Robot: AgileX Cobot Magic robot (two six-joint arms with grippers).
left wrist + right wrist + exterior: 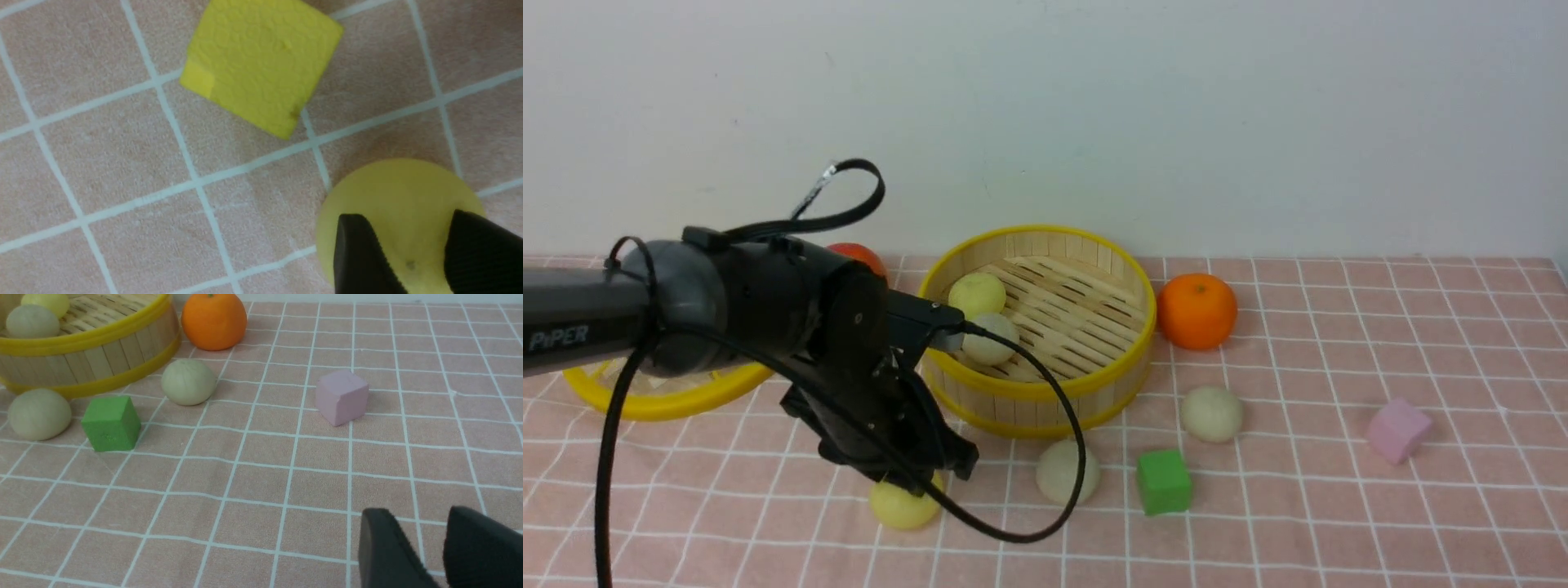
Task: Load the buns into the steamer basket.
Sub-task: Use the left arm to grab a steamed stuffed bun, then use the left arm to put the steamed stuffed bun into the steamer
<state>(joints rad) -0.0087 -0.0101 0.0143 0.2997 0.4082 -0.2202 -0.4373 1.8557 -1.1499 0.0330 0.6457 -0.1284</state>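
"What's at the far left?"

"The woven lid (670, 407), flat on the surface (727, 523) and partly behind the left arm (760, 294). A red fruit (859, 255) peeks out beyond that arm."

"And the left tool (406, 218)?"

"Down at a yellow bun (905, 508) on the surface, its fingers apart with the bun between them. I can't tell whether they touch it. The left wrist view also shows a yellow block (263, 65) near that bun."

"Next?"

"The steamer basket (1037, 412). Two buns sit inside by its left wall: one yellow (977, 296), one off-white (991, 339). Another off-white bun (1068, 472) lies just in front of it."

"Further right?"

"A green block (1164, 482), then the orange (1197, 311) beside the basket, with the last off-white bun (1211, 414) nearer us. Then a pink block (1399, 430)."

"The right tool (416, 510)?"

"Only its wrist view shows it: fingers apart, nothing between them."
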